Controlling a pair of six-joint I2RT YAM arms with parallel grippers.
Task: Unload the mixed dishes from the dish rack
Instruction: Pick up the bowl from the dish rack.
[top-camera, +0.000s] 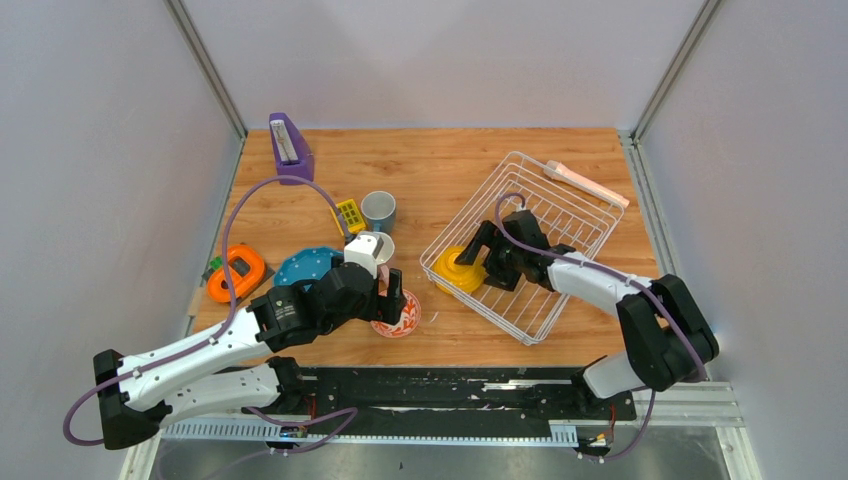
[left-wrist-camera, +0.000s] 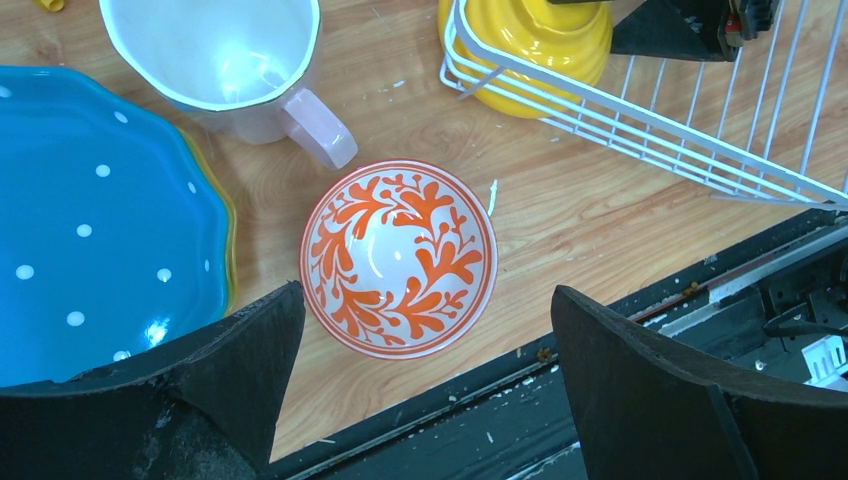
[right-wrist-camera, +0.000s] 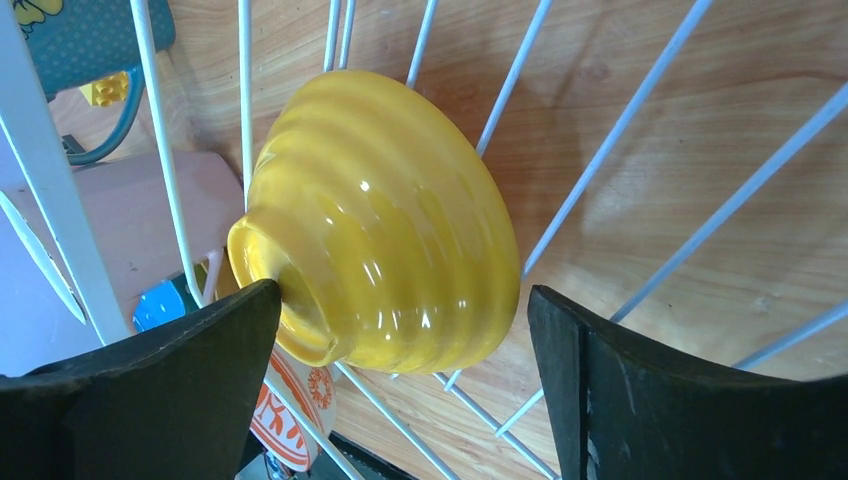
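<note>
The white wire dish rack stands at the right of the table. A ribbed yellow bowl lies overturned in its near-left corner, foot towards the rack wall. My right gripper is inside the rack, open, jaws either side of the bowl; the left finger is at the bowl's foot. My left gripper hangs open and empty just above a red-patterned whitish bowl on the table. A pink mug and a blue dotted plate sit beside it.
A blue mug and a small yellow grid block sit mid-table. An orange round gadget is at the left and a purple wedge holder at the back. A pale strip lies on the rack's far rim.
</note>
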